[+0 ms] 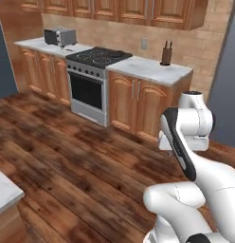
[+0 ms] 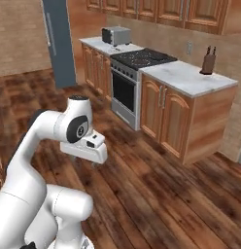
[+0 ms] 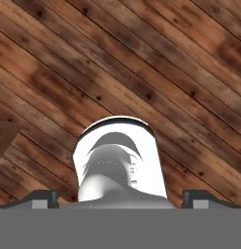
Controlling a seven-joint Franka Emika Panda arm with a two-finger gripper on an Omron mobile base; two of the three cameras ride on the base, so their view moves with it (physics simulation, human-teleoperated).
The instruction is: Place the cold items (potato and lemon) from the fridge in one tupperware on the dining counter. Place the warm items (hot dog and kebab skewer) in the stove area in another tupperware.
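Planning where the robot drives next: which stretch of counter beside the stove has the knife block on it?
The counter on the far side of the stove from the toaster; the knife block stands near its back wall. The other stretch carries the toaster.

Toaster [image 1: 59, 36] slots too small

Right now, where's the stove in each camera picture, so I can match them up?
Left base view: stove upper centre-left, between wooden cabinets.
Right base view: stove upper centre.
Hand view: wooden floor, no stove.
Shared landmark: knife block on the counter right of the stove.
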